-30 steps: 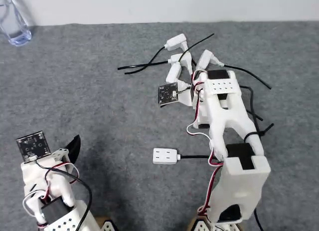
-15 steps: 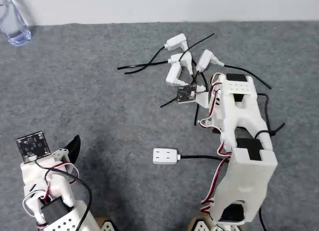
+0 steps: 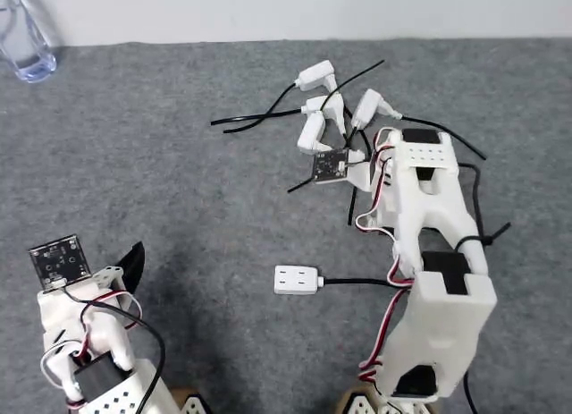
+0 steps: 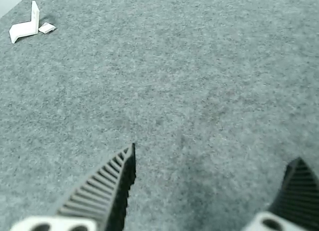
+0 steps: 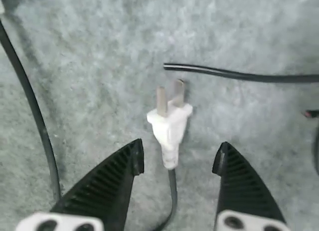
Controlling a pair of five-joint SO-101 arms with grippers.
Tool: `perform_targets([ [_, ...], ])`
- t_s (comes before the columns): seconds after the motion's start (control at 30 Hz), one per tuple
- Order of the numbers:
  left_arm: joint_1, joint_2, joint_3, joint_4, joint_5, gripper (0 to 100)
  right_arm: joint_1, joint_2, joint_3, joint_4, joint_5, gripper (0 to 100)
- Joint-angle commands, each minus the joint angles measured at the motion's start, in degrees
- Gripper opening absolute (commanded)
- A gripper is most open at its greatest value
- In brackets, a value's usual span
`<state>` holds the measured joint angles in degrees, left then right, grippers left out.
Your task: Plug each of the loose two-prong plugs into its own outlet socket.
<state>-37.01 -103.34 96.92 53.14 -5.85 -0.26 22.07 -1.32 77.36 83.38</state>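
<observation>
A grey, felt-like counter (image 3: 134, 164) is running up to a white wall (image 3: 268, 12), and a clear container (image 3: 27, 47) is standing at its far left corner. The left arm (image 3: 85, 342) is sitting folded at the near left corner, and the left tool (image 4: 215, 156) is hanging wide open over bare felt. The right arm (image 3: 429, 226) is stretching from the near edge toward the far middle of the counter, where several white loose plugs (image 3: 323, 104) are lying among black cords (image 3: 259, 119). The right tool (image 5: 179, 151) is partly open around a white two-prong plug (image 5: 169, 123), its jaws flanking the plug body without touching it. That plug is lying flat, its long axis running along the tool's reach, its prongs pointing away from the tool and its cord trailing back between the jaws. A white outlet strip (image 3: 297, 279) is lying near the middle of the counter, lengthwise along the near edge, its cord leading under the right arm.
</observation>
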Motion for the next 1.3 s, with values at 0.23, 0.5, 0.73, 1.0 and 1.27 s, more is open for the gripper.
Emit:
perform_targets([
  [0.23,-0.18,-0.35,-0.48,0.09,-0.62,43,-0.57,-4.62,-1.67,-7.69,0.26,20.5],
  [0.5,-0.18,-0.35,-0.48,0.09,-0.62,43,-1.1,0.92,-1.85,-8.31,0.26,20.5],
  [0.73,-0.18,-0.35,-0.48,0.0,-0.62,43,-2.59,0.92,-2.02,1.54,0.26,20.5],
  [1.0,-0.18,-0.35,-0.48,0.09,-0.62,43,-2.51,1.1,-1.76,5.93,0.26,20.4],
  [1.27,-0.18,-0.35,-0.48,0.09,-0.62,43,-2.42,1.54,-1.76,2.07,0.26,20.4],
])
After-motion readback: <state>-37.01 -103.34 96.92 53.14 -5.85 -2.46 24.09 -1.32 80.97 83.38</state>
